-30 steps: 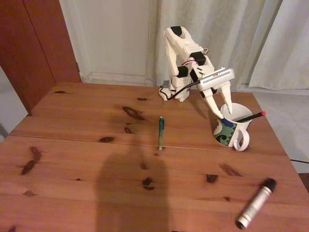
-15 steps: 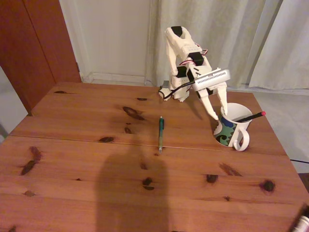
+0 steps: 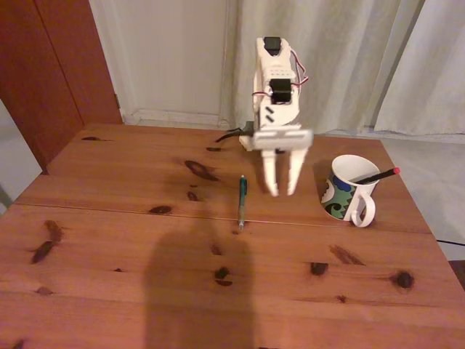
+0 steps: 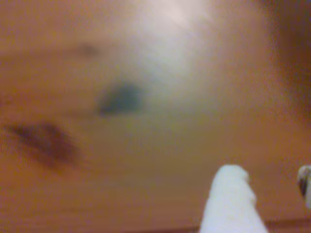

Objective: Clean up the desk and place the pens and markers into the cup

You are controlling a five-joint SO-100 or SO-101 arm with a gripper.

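One teal pen (image 3: 243, 201) just left of fingers (image 3: 282, 190) — apart.

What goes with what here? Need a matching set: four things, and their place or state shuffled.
Things:
1. teal pen
2. black pen
3. cup
4. end effector

Place or state:
A. standing upright on the desk, handle toward the camera
B. open, empty, hanging above the wood
C. lying flat beside the seam
D. leaning in the cup, red tip past the rim

Pairs: 1-C, 2-D, 3-A, 4-B
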